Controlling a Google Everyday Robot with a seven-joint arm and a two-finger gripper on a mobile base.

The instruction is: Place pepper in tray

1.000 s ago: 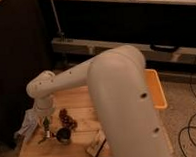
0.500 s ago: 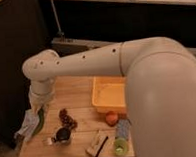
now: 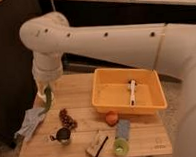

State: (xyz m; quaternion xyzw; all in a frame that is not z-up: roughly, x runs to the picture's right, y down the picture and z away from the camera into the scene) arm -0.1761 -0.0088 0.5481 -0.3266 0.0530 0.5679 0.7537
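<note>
A white robot arm (image 3: 114, 39) sweeps across the top of the frame and bends down at the left edge of a light wooden table (image 3: 77, 94). Its gripper (image 3: 46, 91) hangs high over the table's left side, beneath the arm's ribbed white wrist. A long, slender, curved green chili pepper (image 3: 47, 97) dangles from the gripper, its tapered end pointing down toward the tabletop; the gripper has hold of the pepper's upper end, clear of the table surface as far as can be judged.

The large rectangular orange-yellow plastic tray (image 3: 105, 106) sits on the right half of the table, well apart from the pepper. A small white stick-like item (image 3: 133, 92) lies inside it.

Below the gripper, a crumpled pale blue-grey cloth (image 3: 30, 122) droops over the table's left edge. A dark reddish cluster resembling grapes (image 3: 67, 119) lies near the middle, with a small dark round-bodied object (image 3: 62, 136) just in front of it. A small round orange-red fruit (image 3: 111, 118) rests against the tray's front wall. A cylinder with a green bottom (image 3: 121, 139) lies on its side near the front edge, beside a pale rectangular block with a dark stripe (image 3: 96, 144).
</note>
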